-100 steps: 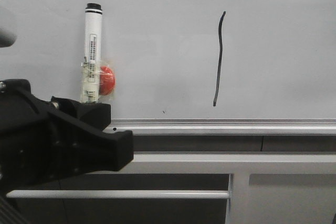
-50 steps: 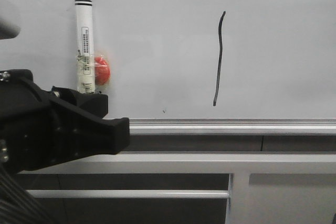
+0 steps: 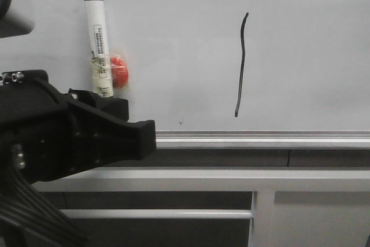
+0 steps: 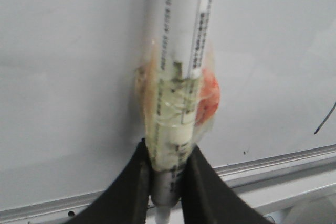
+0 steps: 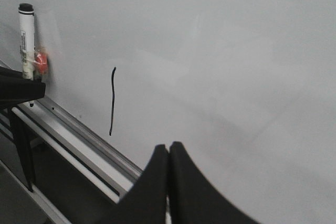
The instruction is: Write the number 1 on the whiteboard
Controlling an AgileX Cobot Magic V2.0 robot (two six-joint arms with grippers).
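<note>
The number 1 [image 3: 241, 65] is drawn on the whiteboard [image 3: 300, 39] as a thin black stroke with its long axis vertical, slightly wavy, its upper end leaning a little to the right and its lower end finishing just above the silver rail [image 3: 260, 139] along the board's lower edge. In the front view it sits right of centre, well apart from the marker pen [image 3: 98, 50].

The marker pen is held upright against the board — black cap end up, long axis near vertical with a slight tilt. A printed label with a barcode-like strip runs along its white barrel, but the writing is too small and blurred to be read. A red round piece [image 3: 119, 72] is strapped to the barrel's side with clear tape.

The left gripper [image 4: 167, 182] is seen with its jaws clamped on the lower end of the marker pen, one black finger on each side of the barrel. The right gripper [image 5: 168, 182] is seen in its wrist view with the jaws pressed together on nothing, facing the board with the stroke beyond.
</note>
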